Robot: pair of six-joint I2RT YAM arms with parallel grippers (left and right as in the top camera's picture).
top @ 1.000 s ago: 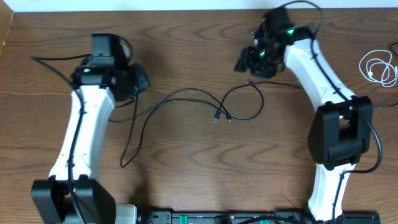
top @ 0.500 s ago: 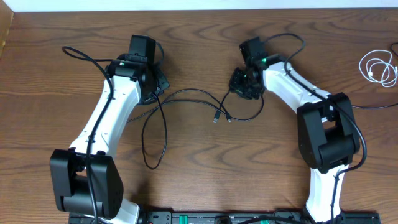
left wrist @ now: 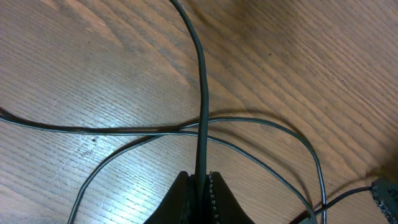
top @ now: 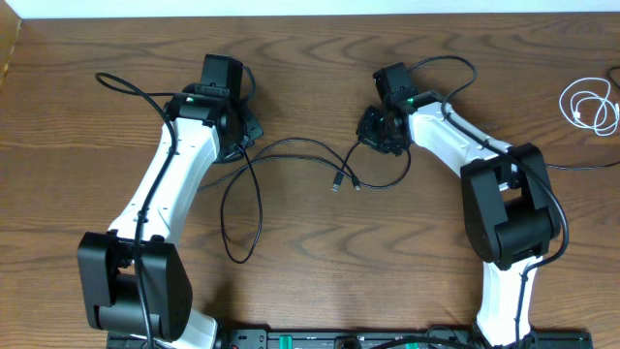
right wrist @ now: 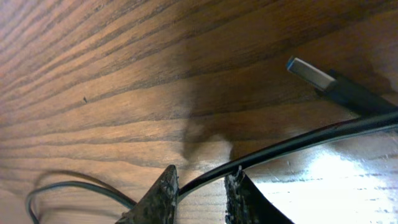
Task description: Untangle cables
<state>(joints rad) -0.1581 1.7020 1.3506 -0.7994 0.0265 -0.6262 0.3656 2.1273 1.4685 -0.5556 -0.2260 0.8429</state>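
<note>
The long black cable (top: pixel 300 142) lies in loops across the middle of the wooden table (top: pixel 310 271), with small plug ends (top: pixel 337 183) near the centre. My left gripper (top: pixel 242 138) is shut on one strand of it; in the left wrist view the black cable (left wrist: pixel 200 93) runs straight out of the closed left jaws (left wrist: pixel 200 182) over two crossing strands. My right gripper (top: pixel 379 136) is low over the cable's right end. In the right wrist view the right jaws (right wrist: pixel 202 185) are apart with the black cable (right wrist: pixel 298 143) between them, and a metal plug (right wrist: pixel 309 71) lies just beyond. The white cable (top: pixel 587 105) lies coiled at the far right.
Thick black robot wires (top: pixel 121 85) (top: pixel 455 64) arch off the left arm and the right arm. The table's back edge meets a white wall (top: pixel 310 8). A black rail (top: pixel 387 339) runs along the front edge between the arm bases.
Over the last second both grippers moved inward and down, the right one onto the black cable. The left one carried its strand rightward and the lower-left loop shifted right. Almost nothing moved in the last half second.
</note>
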